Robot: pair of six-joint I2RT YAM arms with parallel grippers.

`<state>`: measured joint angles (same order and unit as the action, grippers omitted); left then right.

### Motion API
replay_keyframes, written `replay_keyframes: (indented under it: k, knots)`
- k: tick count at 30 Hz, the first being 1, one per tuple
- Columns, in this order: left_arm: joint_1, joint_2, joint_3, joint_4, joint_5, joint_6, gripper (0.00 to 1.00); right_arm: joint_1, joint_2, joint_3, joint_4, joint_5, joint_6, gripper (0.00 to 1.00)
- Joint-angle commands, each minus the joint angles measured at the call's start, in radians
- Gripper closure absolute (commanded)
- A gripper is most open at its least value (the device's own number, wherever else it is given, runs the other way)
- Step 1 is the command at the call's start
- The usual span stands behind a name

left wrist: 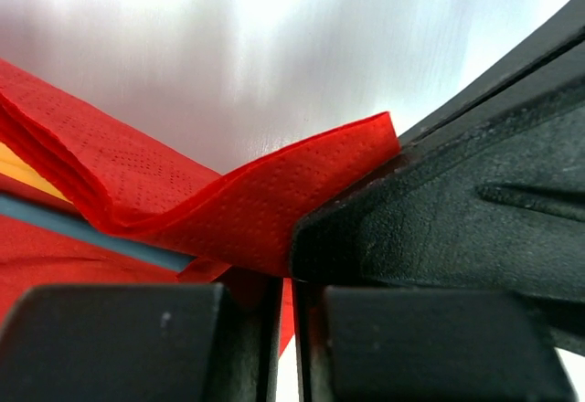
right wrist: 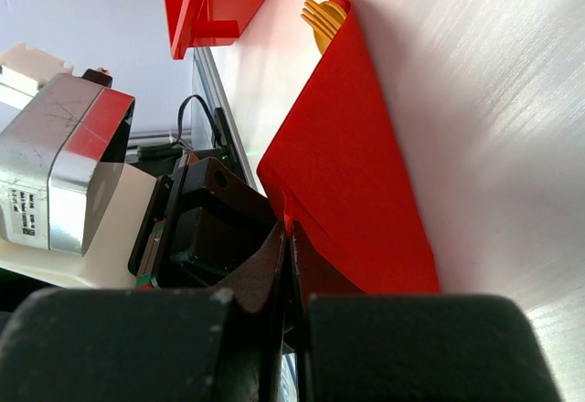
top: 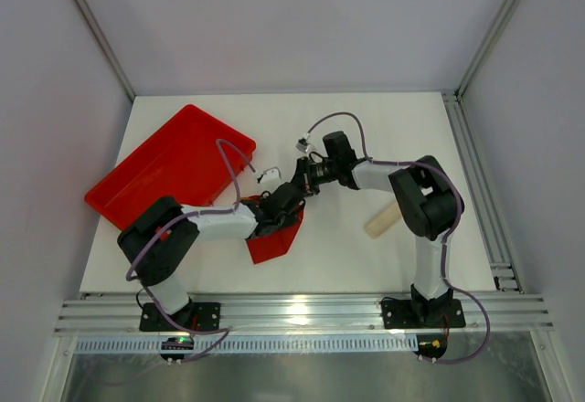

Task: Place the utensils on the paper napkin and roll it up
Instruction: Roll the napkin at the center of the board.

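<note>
A folded red paper napkin (top: 272,238) lies on the white bench (top: 366,128), just beside the near right corner of a large red plastic tray (top: 164,169). Golden-yellow fork tines (right wrist: 318,20) poke from one end of the napkin. The left claw (left wrist: 285,292) and the right claw (right wrist: 291,265) are both closed tight, pinching the napkin's edge. A pale wooden block (top: 382,219) lies farther right of the tray.

Red paper napkin (top: 272,245) folded over on the table (top: 366,128), golden-yellow tines of the utensils (right wrist: 320,20) at one corner.
</note>
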<state>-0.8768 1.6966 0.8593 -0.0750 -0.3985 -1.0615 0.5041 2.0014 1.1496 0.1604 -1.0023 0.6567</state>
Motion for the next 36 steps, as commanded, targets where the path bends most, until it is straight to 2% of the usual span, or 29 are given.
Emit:
replay_keyframes:
  k: [1,15,23,36]
  knots:
    - [0.004,-0.040,-0.008,0.063,-0.054,0.032,0.94,0.024,-0.076,-0.008,-0.016,-0.067,-0.008,0.96]
    - [0.001,-0.015,-0.006,0.104,-0.020,0.035,0.94,0.013,-0.089,-0.005,-0.116,-0.019,-0.069,0.96]
    - [-0.004,-0.020,-0.022,0.127,-0.017,0.047,0.85,0.005,-0.076,-0.002,-0.153,0.005,-0.092,0.96]
    - [-0.013,-0.061,-0.037,0.116,-0.040,0.063,0.79,0.004,-0.081,0.002,-0.182,0.018,-0.108,0.96]
